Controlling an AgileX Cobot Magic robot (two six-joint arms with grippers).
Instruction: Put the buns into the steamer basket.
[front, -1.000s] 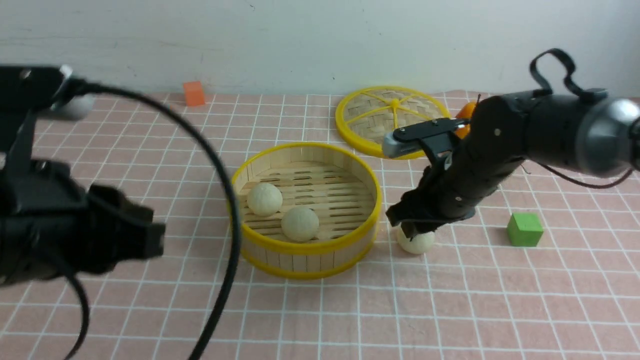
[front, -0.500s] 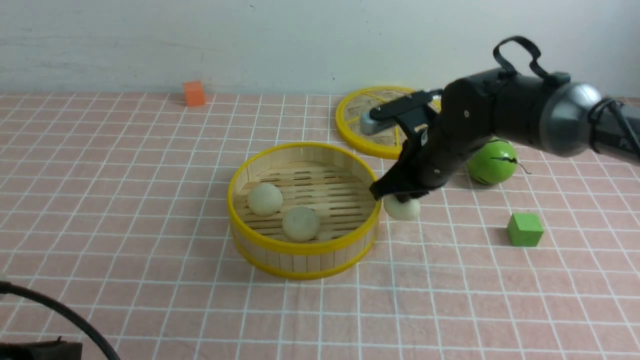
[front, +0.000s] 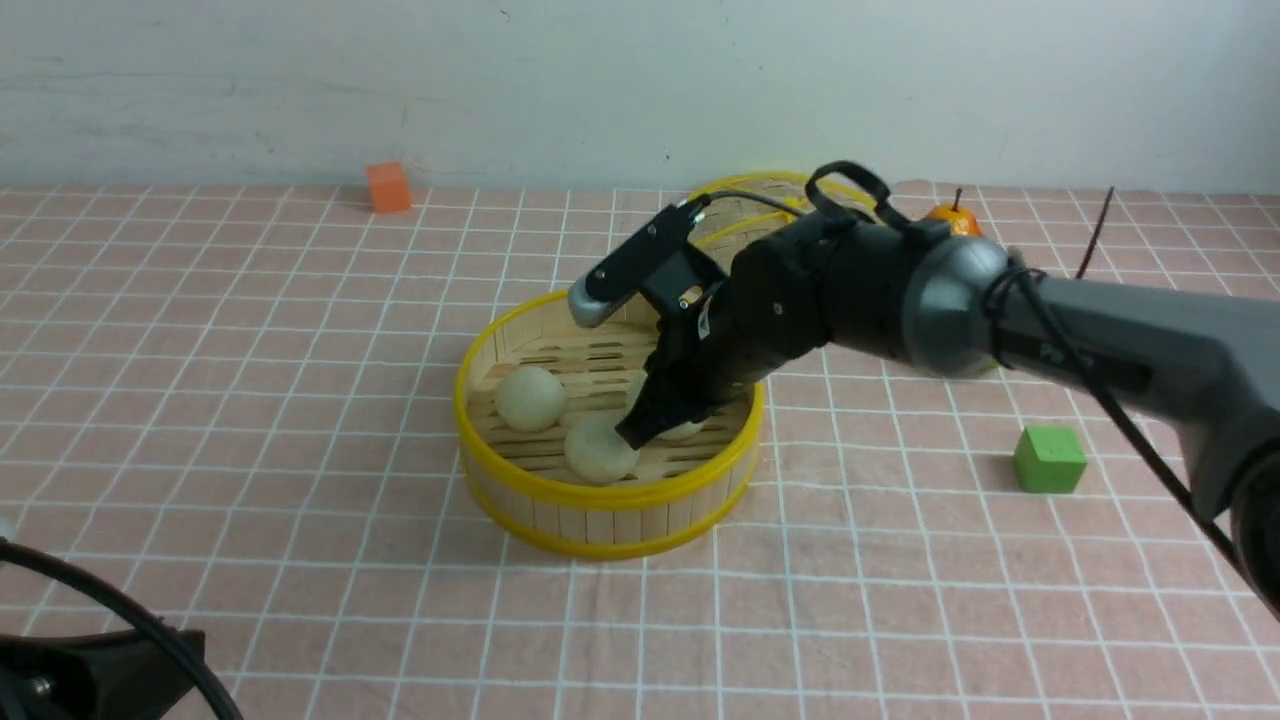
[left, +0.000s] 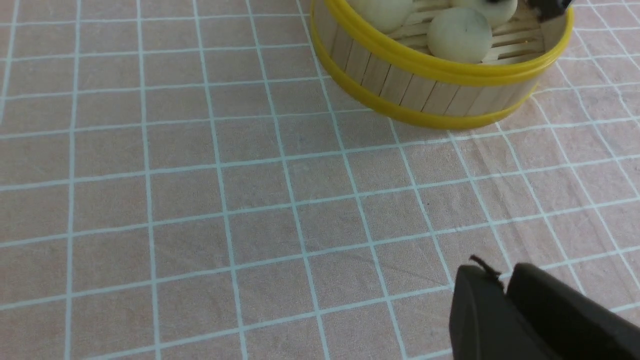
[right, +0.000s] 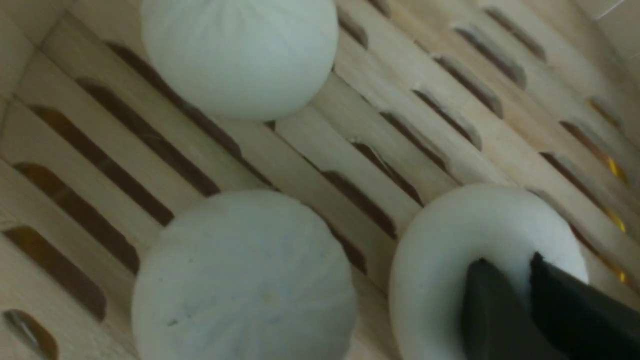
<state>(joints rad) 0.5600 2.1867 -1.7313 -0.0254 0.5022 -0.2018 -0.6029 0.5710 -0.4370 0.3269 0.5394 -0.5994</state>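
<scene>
- Reaching into the steamer basket (front: 600, 497) at mid-frame of the front view, the right gripper (front: 640, 432) sits low inside it, over the front-right part of the slotted floor.
- R wrist view: its two dark fingertips (right: 487, 300) stand close together w/ only a thin gap. They lie against the top of the right-hand bun (right: 450, 250). Can't tell whether they pinch it or just touch it.
- That bun is down on the slats. In the front view it is mostly hidden behind the gripper, w/ a pale edge showing just right of the tips.
- The left bun (front: 530, 398) is in the basket's left half, apart from the other two.
- The front bun (front: 598, 448) is near the front wall, just left of the gripper tips and close beside the right-hand bun.
- So all three are inside the basket, none on the cloth (front: 300, 400).
- The left gripper (left: 500, 275) is at the lower right of the L wrist view. Its fingers are pressed side by side w/ no gap seen and nothing between them.
- It hangs over bare pink checked cloth, well apart from the basket at the upper right of that view.
- Bkgd, front view: a flat woven lid (front: 750, 181) sits behind the R arm at upper centre, and an orange fruit (front: 950, 218) is to its right.
- An orange cube (front: 387, 187) is at the upper left by the wall, and a green cube (front: 1048, 459) is at the right, well clear of the basket.
</scene>
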